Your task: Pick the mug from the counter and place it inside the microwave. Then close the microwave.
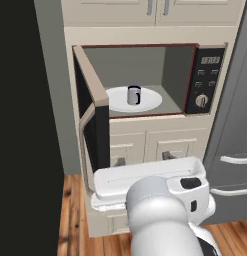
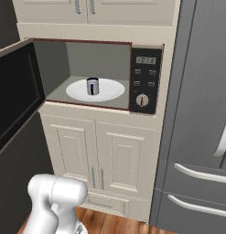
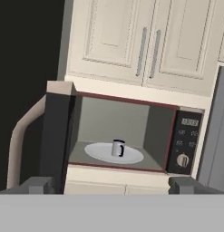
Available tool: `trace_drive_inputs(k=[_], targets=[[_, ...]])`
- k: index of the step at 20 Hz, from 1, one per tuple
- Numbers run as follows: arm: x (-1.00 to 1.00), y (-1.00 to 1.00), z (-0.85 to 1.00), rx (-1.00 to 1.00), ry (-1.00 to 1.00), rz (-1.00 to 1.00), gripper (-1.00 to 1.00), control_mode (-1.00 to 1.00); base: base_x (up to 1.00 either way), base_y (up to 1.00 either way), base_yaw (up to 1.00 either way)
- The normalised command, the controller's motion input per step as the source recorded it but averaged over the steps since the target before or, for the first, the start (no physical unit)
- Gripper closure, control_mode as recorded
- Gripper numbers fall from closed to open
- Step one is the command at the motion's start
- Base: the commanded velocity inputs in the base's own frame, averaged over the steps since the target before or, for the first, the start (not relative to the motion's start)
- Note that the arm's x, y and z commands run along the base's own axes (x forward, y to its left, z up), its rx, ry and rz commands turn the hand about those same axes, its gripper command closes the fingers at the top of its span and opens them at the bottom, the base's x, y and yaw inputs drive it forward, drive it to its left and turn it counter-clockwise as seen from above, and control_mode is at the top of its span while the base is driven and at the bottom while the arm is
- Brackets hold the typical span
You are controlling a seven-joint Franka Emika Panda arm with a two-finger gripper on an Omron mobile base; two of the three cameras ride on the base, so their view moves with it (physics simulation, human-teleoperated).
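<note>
A: Where do we stand? The mug (image 1: 134, 95) sits upright on the white turntable (image 1: 150, 101) inside the microwave (image 1: 195, 80), and our jaws are spread wide, holding nothing.

B: So closing is what's left. The door (image 1: 93, 112) stands swung out to the left, its curved handle (image 1: 85, 145) sticking out to the left and its free edge facing us.

A: We'd get the gripper (image 3: 111, 185) behind the door's outer face, push near the free edge, and follow its arc until it meets the frame.
</note>
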Motion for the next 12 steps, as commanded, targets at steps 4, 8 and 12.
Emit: trace_drive_inputs(k=[4, 8, 12], targets=[[0.16, 0.00, -0.01, 0.00, 0.00, -0.08, -1.00, -1.00, 0.00, 0.00, 0.00], [0.19, 0.00, 0.00, 0.00, 0.00, -0.06, -1.00, -1.00, 0.00, 0.00, 0.00], [0.04, 0.09, 0.00, 0.00, 0.00, -0.05, -1.00, -1.00, 0.00, 0.00, 0.00]])
